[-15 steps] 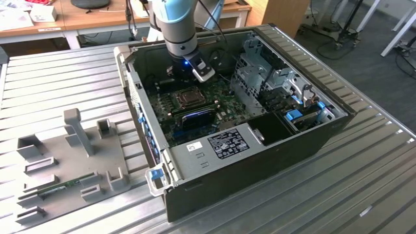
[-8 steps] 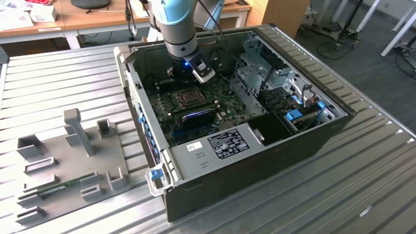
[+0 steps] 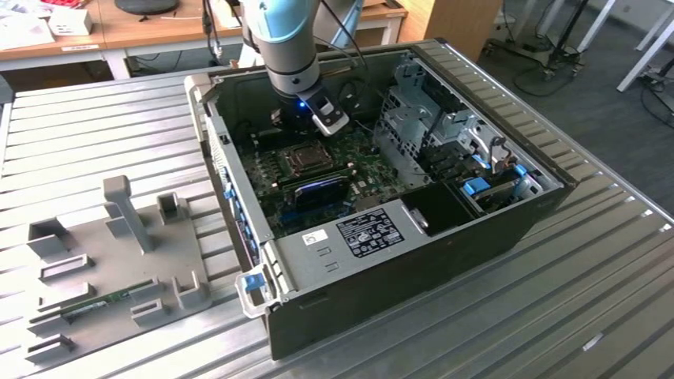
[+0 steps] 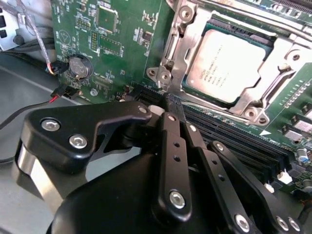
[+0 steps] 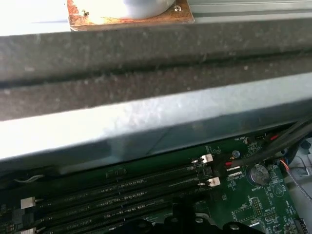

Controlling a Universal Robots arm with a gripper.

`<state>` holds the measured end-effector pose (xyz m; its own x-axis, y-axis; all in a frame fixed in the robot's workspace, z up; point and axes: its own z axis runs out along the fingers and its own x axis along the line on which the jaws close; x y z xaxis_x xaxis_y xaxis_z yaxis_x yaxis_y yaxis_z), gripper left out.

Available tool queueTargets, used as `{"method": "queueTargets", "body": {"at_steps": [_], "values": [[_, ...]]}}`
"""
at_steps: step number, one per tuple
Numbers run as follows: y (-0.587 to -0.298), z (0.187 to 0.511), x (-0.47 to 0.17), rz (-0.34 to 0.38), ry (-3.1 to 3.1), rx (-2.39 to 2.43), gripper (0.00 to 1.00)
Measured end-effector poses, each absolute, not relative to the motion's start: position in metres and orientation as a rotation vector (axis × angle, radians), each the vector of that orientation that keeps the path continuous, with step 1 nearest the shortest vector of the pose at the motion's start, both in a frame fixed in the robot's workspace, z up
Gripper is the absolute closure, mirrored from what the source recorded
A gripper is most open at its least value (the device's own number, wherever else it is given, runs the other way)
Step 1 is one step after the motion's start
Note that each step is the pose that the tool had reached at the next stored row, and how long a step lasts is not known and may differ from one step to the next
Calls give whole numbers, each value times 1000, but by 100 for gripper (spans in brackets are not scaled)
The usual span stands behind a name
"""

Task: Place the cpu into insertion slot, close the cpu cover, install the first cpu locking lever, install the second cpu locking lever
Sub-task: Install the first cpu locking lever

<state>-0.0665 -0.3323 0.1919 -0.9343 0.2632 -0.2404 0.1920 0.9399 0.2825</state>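
The arm reaches down into an open computer case (image 3: 506,213) that lies on its side on a ribbed metal surface (image 3: 95,134). In the exterior view the hand (image 3: 300,126) hangs just above the green motherboard (image 3: 364,170), close to the far edge of the socket.

In the second wrist view the cpu (image 4: 226,66) lies flat in the insertion slot (image 4: 243,105), its silver-grey top facing up and away from the board. The chip is square, so it has no clear long axis; its edges run parallel to the socket frame. The cpu cover (image 4: 183,46) lies down around the chip, its silver frame bordering the metal top through the window, with screw heads at its corners. Whether the locking levers are latched cannot be told.

The hand's (image 4: 170,105) black fingers (image 4: 171,141) are drawn together, their tips meeting with nothing between them, just beside the near corner of the cover and over the long black memory slots (image 4: 234,139). A round coin battery (image 4: 79,66) sits on the board well apart from the socket.

In the first wrist view the memory slots (image 5: 122,190) run lengthwise below the grey wall of the case (image 5: 146,122).

On the surface at the exterior view's left stands a grey fixture tray (image 3: 116,253).
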Motion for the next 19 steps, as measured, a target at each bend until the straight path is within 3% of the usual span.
{"method": "queueTargets", "body": {"at_steps": [19], "values": [[-329,197,-67,371,2819,338,90]]}}
